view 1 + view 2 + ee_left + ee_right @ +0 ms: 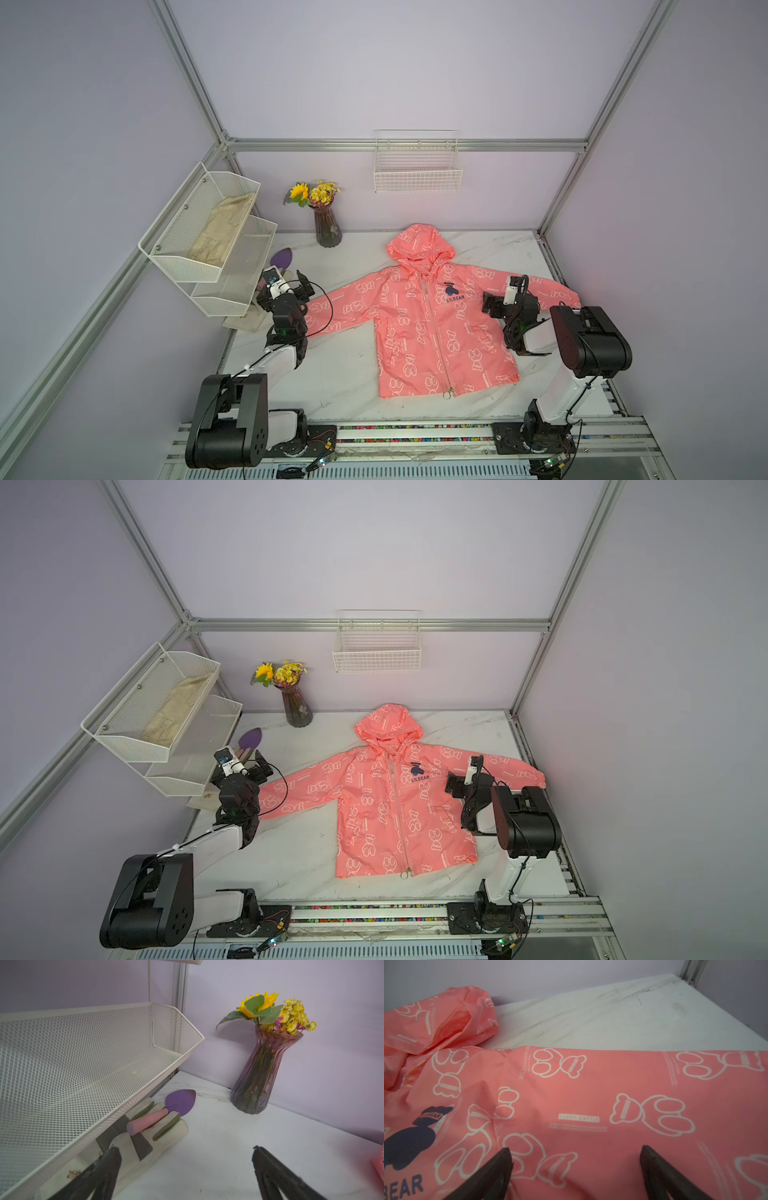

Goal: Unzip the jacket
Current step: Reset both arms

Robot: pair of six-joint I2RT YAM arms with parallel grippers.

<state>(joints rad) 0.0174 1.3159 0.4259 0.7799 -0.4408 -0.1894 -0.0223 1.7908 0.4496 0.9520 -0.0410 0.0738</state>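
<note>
While the jacket (432, 328) lies on the tabletop (345, 374), hood toward 12 o'clock, both top views show the left arm (282, 357) bent at 9 o'clock, left end effector (305, 286) released beside a cuff (320, 311); the right arm (540, 336) folds at 3 o'clock, right end effector (490, 305) released over the other sleeve (544, 291). Chest logo (451, 291): "LILBEAR". Left wrist: jaws spread near a glove (128, 1147). Right wrist: jaws spread above "LUCKY CATTLE" print.
</note>
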